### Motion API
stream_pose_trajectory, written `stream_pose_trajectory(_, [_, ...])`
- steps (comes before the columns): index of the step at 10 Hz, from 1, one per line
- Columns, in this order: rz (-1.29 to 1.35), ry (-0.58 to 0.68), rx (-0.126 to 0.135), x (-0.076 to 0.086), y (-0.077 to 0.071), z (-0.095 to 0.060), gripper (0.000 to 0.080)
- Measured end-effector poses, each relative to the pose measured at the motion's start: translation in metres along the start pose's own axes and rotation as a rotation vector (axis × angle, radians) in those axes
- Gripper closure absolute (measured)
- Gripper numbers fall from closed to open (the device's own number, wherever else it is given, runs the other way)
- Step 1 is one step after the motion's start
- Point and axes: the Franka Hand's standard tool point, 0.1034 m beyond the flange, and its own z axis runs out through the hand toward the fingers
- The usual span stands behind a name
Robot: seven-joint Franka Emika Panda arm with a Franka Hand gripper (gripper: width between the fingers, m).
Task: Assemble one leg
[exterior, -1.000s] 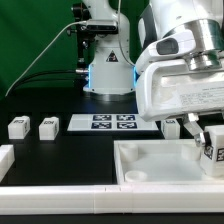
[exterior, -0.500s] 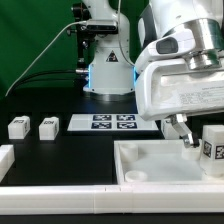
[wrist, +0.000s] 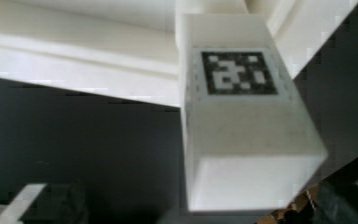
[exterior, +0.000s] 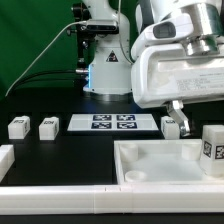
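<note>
Small white rectangular leg (exterior: 212, 143), upright at the corner of the tray (exterior: 160, 180) on the exterior view's right, black-and-white square tag low on its front face. Close up in the wrist view (wrist: 247, 120): smooth, blocky. Hanging above and apart from it, pincer (exterior: 181, 117); open.

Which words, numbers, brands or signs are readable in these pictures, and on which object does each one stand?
Words, numbers, brand names: none readable in either view.
Only black-and-white square tag patterns, which are not text: two on the standing leg, others on the loose legs, four on the marker board.
</note>
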Motion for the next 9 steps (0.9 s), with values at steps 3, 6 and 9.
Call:
stream_pose_trajectory(3, [-0.009, -0.067, 0.018, 0.003, -0.003, -0.005, 0.0151])
stream_pose_trajectory(6, [0.003, -0.285, 0.072, -0.003, -0.015, -0.006, 0.0151])
stream_pose_trajectory(9, [0.008, -0.622, 0.144, -0.003, -0.014, -0.015, 0.0151])
